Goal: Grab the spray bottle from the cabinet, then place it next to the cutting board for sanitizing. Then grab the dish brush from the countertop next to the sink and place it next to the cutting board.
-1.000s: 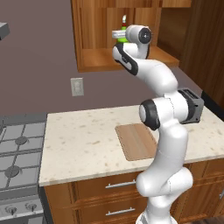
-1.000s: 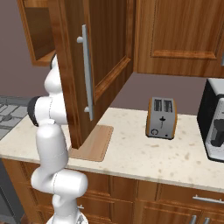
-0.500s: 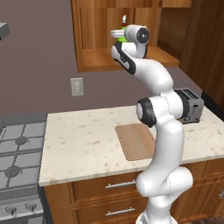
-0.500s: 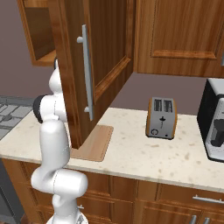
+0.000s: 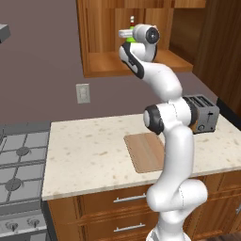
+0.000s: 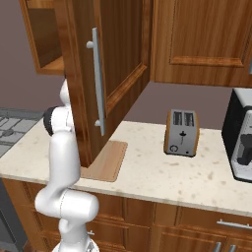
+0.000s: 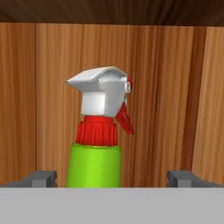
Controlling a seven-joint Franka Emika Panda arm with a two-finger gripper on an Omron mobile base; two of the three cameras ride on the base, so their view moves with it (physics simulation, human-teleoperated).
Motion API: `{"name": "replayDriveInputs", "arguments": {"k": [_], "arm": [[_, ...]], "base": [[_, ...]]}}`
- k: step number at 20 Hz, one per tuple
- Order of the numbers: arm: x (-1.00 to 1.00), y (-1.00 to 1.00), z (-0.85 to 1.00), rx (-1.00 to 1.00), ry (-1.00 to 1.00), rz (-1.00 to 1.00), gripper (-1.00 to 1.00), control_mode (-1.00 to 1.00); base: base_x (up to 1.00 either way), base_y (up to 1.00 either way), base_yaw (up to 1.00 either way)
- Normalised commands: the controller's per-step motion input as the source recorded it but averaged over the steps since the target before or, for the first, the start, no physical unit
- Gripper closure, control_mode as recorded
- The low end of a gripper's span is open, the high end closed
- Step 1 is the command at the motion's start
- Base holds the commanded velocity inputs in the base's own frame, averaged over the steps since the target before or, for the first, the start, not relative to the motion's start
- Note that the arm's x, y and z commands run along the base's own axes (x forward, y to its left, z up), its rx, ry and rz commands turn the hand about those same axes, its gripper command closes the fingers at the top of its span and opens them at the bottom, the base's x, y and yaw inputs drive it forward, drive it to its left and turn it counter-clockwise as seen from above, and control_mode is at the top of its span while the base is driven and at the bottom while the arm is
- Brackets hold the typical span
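Note:
The spray bottle (image 7: 94, 166) stands upright on the cabinet (image 5: 103, 63) shelf, with a green body, a red collar and a white trigger head. In the hand view it rises just ahead of my gripper (image 7: 112, 179), slightly left of centre between the two fingertips. My gripper (image 5: 126, 34) is open and reaches into the cabinet at bottle height, with green showing beside the hand. The cutting board (image 5: 146, 151) lies flat on the countertop (image 5: 89, 150) below, in front of the arm. The dish brush and the sink are out of view.
The open cabinet door (image 6: 98, 74) hangs close to my arm's right side. A toaster (image 5: 202, 113) stands at the back right of the countertop, with a black coffee machine (image 6: 241, 142) further right. A stove (image 5: 19, 160) adjoins the countertop on the left.
My hand has crept slightly up and further into the cabinet towards the bottle. The jaws have stayed wide open.

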Motion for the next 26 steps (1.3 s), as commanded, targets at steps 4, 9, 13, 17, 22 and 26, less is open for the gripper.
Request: {"name": "replayDriveInputs", "arguments": {"k": [4, 9, 13, 17, 22, 26], "arm": [[0.17, 0.0, 0.0, 0.0, 0.0, 0.0, 1.0, -1.0], [0.02, 0.0, 0.0, 0.0, 0.0, 0.0, 1.0, -1.0], [0.0, 0.0, 0.0, 0.0, 0.0, 0.0, 1.0, -1.0], [0.0, 0.0, 0.0, 0.0, -0.02, 0.0, 1.0, -1.0], [-0.37, 0.0, -0.04, 0.0, -0.14, 0.0, 1.0, -1.0], [-0.99, 0.0, -0.06, 0.0, -0.34, 0.0, 1.0, -1.0]], "base": [[0.0, 0.0, 0.0], [0.0, 0.0, 0.0], [0.0, 0.0, 0.0], [0.0, 0.0, 0.0], [0.0, 0.0, 0.0], [0.0, 0.0, 0.0]]}}
